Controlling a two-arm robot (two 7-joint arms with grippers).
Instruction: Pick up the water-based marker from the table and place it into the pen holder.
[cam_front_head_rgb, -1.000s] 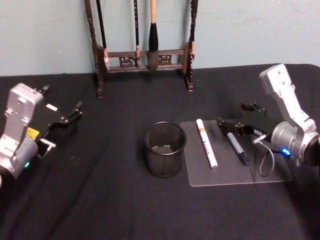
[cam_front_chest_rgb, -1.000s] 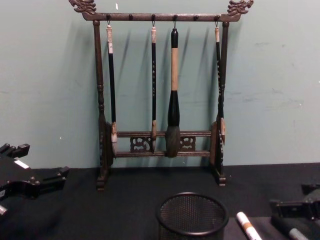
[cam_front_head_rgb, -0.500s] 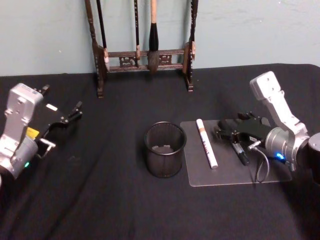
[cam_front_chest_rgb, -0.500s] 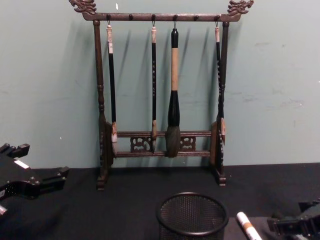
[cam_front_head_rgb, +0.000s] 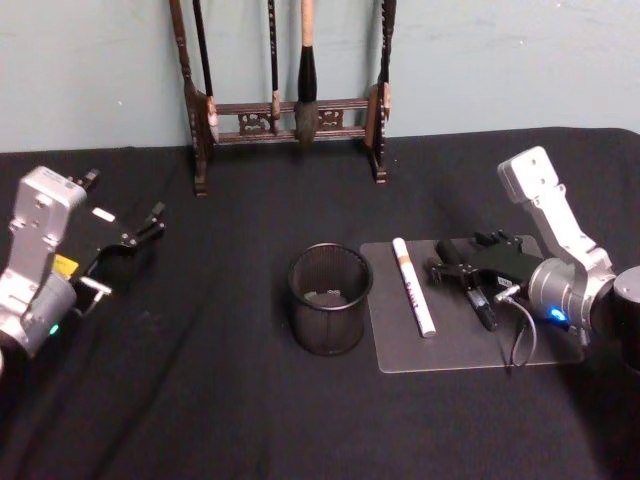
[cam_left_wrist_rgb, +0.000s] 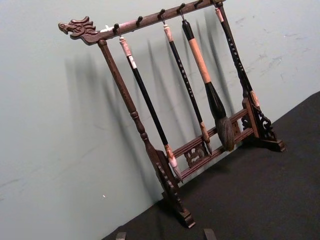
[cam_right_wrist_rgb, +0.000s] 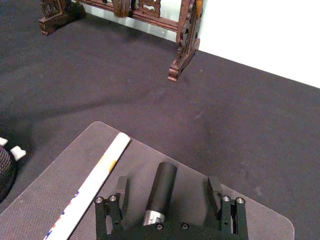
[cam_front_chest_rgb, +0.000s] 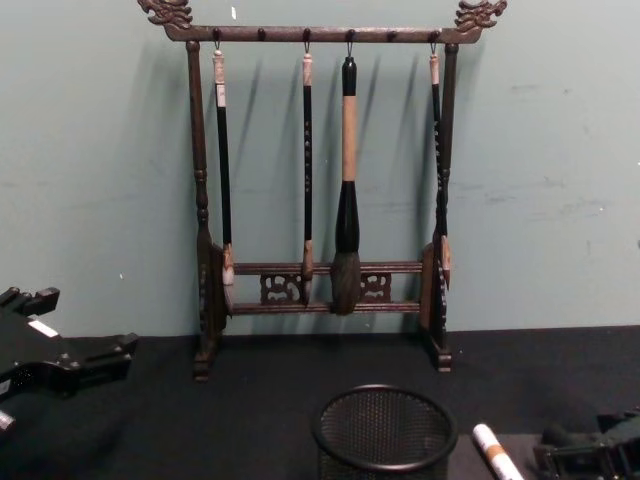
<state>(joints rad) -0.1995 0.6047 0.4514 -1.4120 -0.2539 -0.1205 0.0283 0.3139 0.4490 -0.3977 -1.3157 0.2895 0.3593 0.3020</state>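
At centre right of the head view, right claw low over a translucent grey mat on the black-clothed desk. Spread wide to either side of a slim black marker lying flat on the mat, apparently not yet touching it. Just left, on the same mat, a white marker with an orange band. Further left, off the mat, a round black wire-mesh pen holder, upright. At the left edge, left claw, spread, well apart. At top, a dark wooden brush rack.
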